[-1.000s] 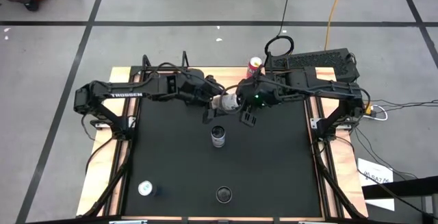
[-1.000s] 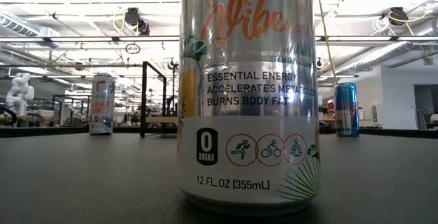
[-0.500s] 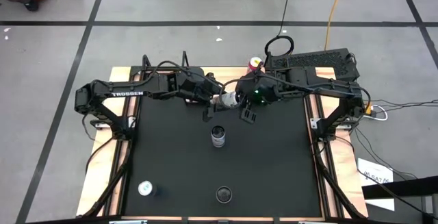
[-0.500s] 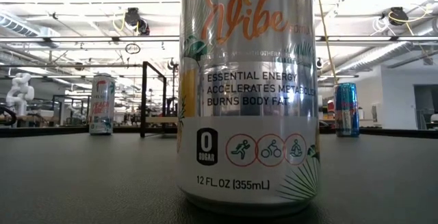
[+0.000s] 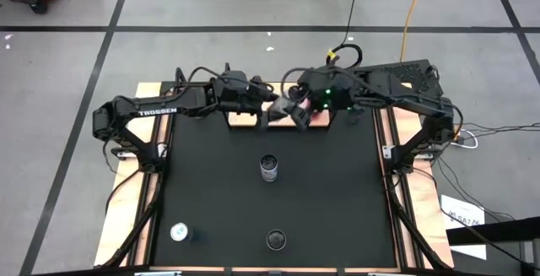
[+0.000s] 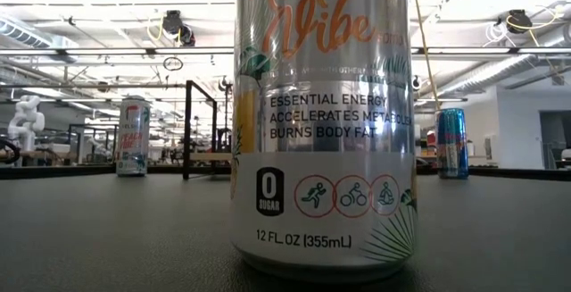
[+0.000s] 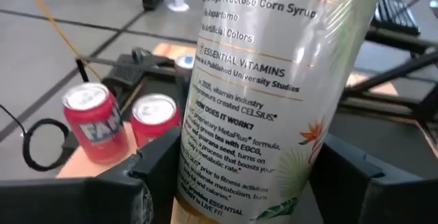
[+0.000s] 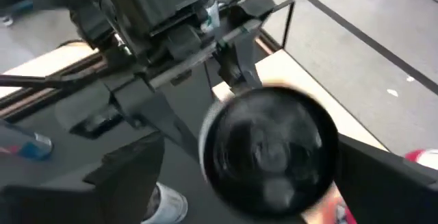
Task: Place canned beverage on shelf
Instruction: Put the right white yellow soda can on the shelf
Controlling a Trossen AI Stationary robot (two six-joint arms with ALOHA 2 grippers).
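**Can handed across at the shelf**

Top centre of the high view — the left gripper [image 5: 268, 110] clamps the white can [image 7: 274, 94] over the shelf [image 5: 245, 117]. The right gripper [image 5: 297, 114] stands spread wide around the can's end, not gripping.

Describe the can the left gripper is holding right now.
The tall silver Celsius can with orange lettering and palm-leaf art sits tilted between the left gripper's dark fingers, over the light-wood shelf at the table's far edge. The open right gripper frames its dark end without touching.
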